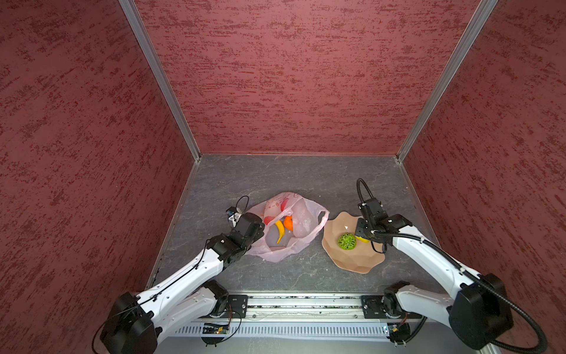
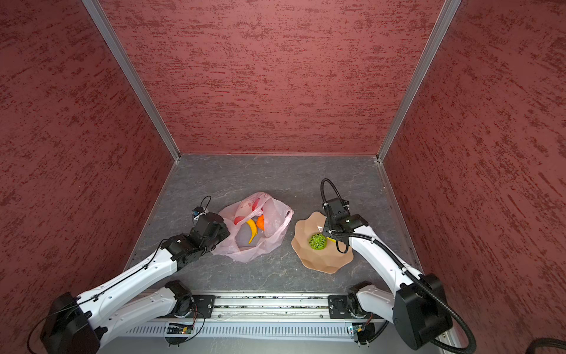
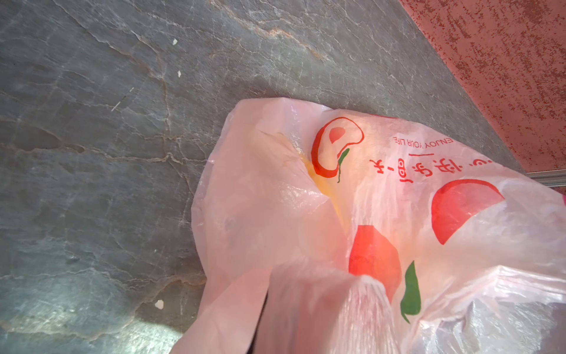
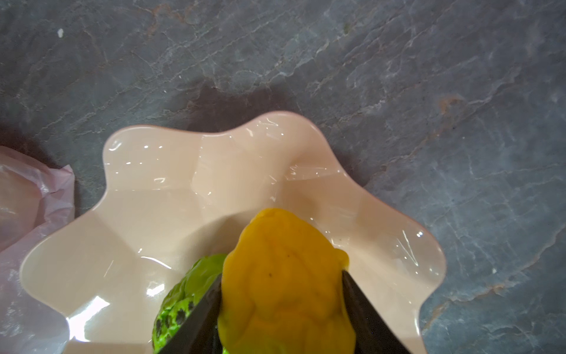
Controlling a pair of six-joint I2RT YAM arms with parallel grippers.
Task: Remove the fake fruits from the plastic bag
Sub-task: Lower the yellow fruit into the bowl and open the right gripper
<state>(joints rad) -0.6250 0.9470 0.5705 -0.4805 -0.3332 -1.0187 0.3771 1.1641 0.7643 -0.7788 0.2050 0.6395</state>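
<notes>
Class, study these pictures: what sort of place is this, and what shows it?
Likely a robot test cell, not a kitchen: two white robot arms on a metal rail, and red textured walls boxing in a grey slate tabletop.

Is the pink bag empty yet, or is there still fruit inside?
Not empty. The plastic bag lies with its mouth open, and both top views show a banana and an orange inside it.
</notes>
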